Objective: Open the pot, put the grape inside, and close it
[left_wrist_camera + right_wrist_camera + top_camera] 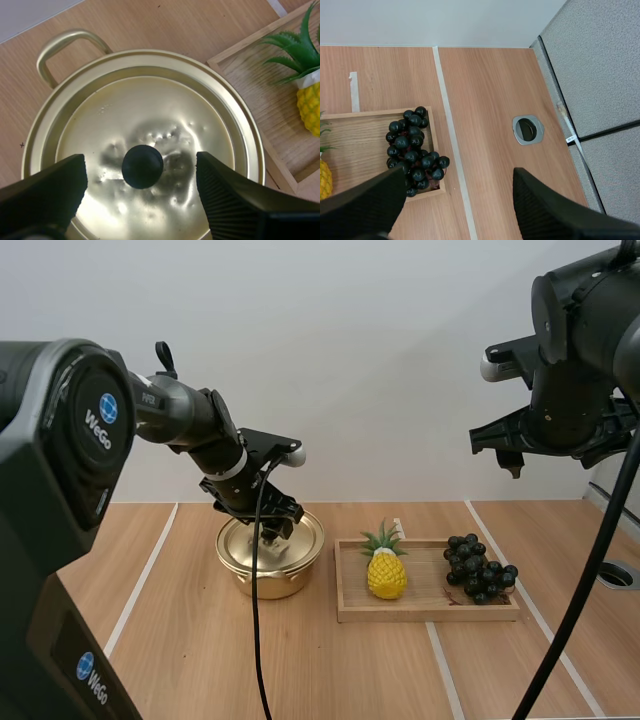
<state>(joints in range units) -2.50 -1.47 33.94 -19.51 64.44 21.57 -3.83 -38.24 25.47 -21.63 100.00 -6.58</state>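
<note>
Left wrist view: left claw (141, 159) spread astride lid knob (142, 166).

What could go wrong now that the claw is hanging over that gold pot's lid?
1. The left gripper is open, its fingers flanking the small knob on the lid. Closing off-centre, they might lose it and drop the lid back onto the pot.
2. The grapes lie in a corner of the wooden tray. The open right gripper, reaching down, might catch the tray's edge or tip it.
</note>
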